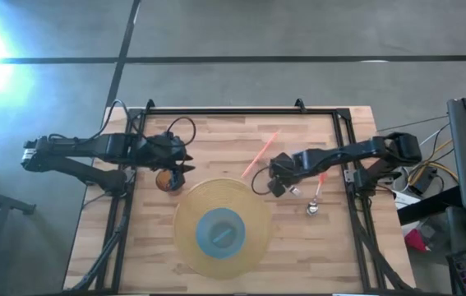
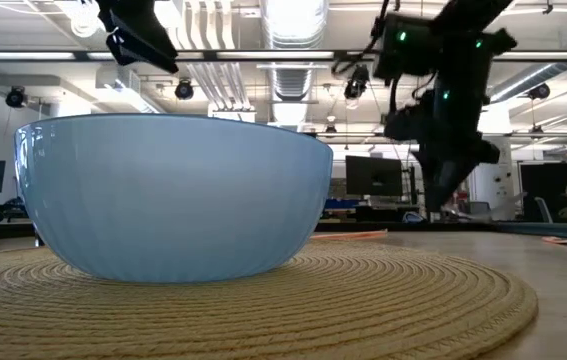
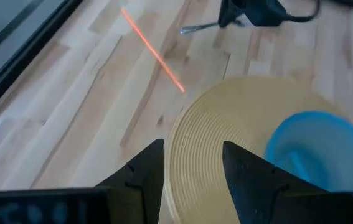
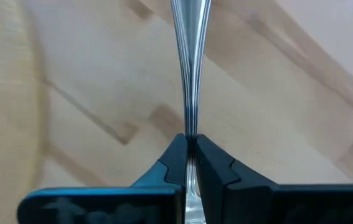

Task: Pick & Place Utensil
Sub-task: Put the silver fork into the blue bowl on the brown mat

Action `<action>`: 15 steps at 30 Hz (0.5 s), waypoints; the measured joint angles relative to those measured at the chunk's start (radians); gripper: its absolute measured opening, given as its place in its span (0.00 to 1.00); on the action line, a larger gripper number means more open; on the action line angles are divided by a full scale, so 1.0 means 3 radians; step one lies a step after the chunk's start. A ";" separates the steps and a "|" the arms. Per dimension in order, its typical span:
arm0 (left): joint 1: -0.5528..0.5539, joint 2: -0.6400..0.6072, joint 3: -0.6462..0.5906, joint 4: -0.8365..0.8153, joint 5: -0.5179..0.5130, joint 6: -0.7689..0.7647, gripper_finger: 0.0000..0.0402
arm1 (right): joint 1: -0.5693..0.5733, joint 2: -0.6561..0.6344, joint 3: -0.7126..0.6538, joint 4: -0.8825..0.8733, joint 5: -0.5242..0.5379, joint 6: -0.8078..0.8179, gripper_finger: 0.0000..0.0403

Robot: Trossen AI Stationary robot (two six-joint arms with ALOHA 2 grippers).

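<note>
The right pincer (image 4: 190, 163) grips a silver utensil (image 4: 188, 68) by its handle, jaws clamped tight on the metal, above the wooden bench (image 1: 216, 136) just right of the round woven mat (image 1: 249, 205). A blue bowl (image 1: 219, 232) sits on the mat. The left pincer (image 3: 192, 171) hangs at the mat's left edge, jaws narrowly parted — holding nothing. An orange straw (image 1: 260, 154) lies farther back.

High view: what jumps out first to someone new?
The blue bowl on the round woven mat, near the table's front edge, draws the eye first. Next, the right gripper, jaws shut on a metal utensil, just right of the mat. An orange straw lies diagonally behind the mat; the left gripper hovers open at its left edge.
</note>
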 joint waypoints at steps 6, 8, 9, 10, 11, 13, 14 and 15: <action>-0.0001 0.0000 -0.0060 0.0276 0.0000 -0.0077 0.38 | 0.0320 -0.0250 0.0004 0.0259 0.0339 0.0028 0.03; -0.0002 0.0003 -0.0109 0.0365 0.0001 -0.0118 0.38 | 0.0409 -0.0310 0.0005 0.0384 0.0434 0.0016 0.03; -0.0005 0.0007 -0.0140 0.0421 0.0002 -0.0146 0.38 | 0.0453 -0.0334 0.0005 0.0452 0.0476 -0.0012 0.03; -0.0007 0.0009 -0.0182 0.0501 0.0000 -0.0165 0.38 | 0.0497 -0.0351 0.0005 0.0529 0.0521 -0.0027 0.03; -0.0009 0.0013 -0.0225 0.0578 0.0003 -0.0169 0.38 | 0.0538 -0.0365 0.0005 0.0604 0.0557 -0.0038 0.03; -0.0028 0.0018 -0.0321 0.0739 0.0003 -0.0172 0.38 | 0.0618 -0.0387 0.0006 0.0771 0.0629 -0.0090 0.03; -0.0039 0.0019 -0.0359 0.0840 0.0002 -0.0173 0.38 | 0.0655 -0.0393 0.0006 0.0869 0.0659 -0.0124 0.03; -0.0055 0.0019 -0.0398 0.0953 0.0003 -0.0172 0.38 | 0.0689 -0.0393 0.0008 0.0970 0.0695 -0.0154 0.03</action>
